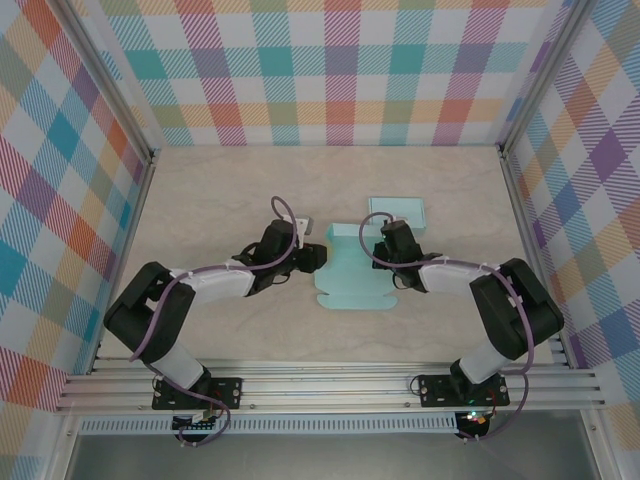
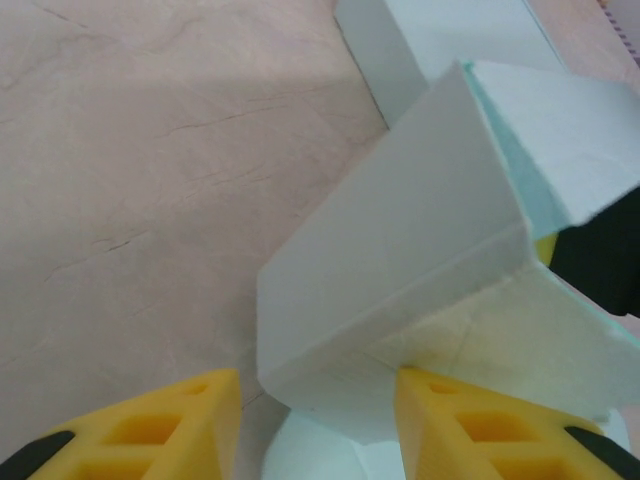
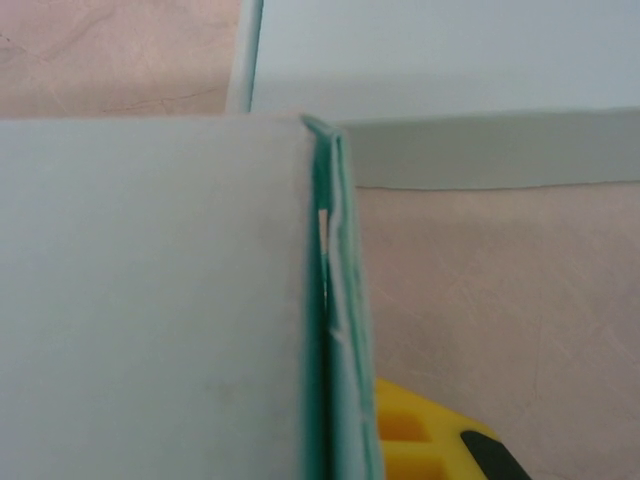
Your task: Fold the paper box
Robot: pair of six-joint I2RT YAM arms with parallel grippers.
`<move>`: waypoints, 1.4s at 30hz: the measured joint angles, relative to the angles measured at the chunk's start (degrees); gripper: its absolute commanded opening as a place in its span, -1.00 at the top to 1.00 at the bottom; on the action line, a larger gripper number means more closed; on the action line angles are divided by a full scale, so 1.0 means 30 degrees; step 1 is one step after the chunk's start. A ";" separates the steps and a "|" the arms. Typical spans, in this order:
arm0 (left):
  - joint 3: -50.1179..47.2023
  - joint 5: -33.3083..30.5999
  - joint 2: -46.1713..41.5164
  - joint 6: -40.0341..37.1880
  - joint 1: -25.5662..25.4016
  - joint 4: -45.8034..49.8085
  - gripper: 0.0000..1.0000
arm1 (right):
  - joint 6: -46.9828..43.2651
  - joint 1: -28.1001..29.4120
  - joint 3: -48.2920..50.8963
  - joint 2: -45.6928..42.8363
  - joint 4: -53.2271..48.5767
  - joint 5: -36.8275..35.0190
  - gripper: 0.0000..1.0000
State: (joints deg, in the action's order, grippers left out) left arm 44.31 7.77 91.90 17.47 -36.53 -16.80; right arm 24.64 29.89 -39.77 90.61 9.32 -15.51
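The pale teal paper box (image 1: pixel 350 272) lies partly folded at the middle of the table, between my two grippers. My left gripper (image 1: pixel 317 257) is at its left edge. In the left wrist view a raised side flap (image 2: pixel 400 270) stands between the yellow fingers (image 2: pixel 190 420). The right finger touches the flap and the left one is clear of it, so the left gripper (image 2: pixel 318 395) is open. My right gripper (image 1: pixel 384 244) is at the box's far right corner. It (image 3: pixel 340 420) is shut on a doubled-over wall (image 3: pixel 335 300), with one yellow finger (image 3: pixel 420 440) showing beside the paper.
A second teal paper piece (image 1: pixel 397 212) lies flat just behind the right gripper, and its edge (image 3: pixel 440 60) crosses the top of the right wrist view. Plaid walls (image 1: pixel 320 70) enclose the marble-patterned table on three sides. An aluminium rail (image 1: pixel 330 390) runs along the near edge.
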 measured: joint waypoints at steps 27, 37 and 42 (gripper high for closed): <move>0.0539 -0.0488 0.0954 -0.5967 -0.0408 -0.1246 0.22 | -0.0022 0.0000 -0.0073 0.0073 0.0080 0.0925 1.00; 0.0867 -0.3155 0.1683 -0.7533 -0.1282 -0.2317 0.31 | -0.0262 0.0204 -0.0073 0.0073 0.0073 0.1115 1.00; 0.0911 -0.6411 0.2288 -0.8480 -0.2200 -0.3067 0.55 | -0.0306 0.0313 -0.0080 0.0066 0.0036 0.0911 1.00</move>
State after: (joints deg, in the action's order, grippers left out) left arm 47.05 -11.46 98.76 -7.97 -43.13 -26.00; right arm 23.73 30.83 -40.01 90.80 9.43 -12.78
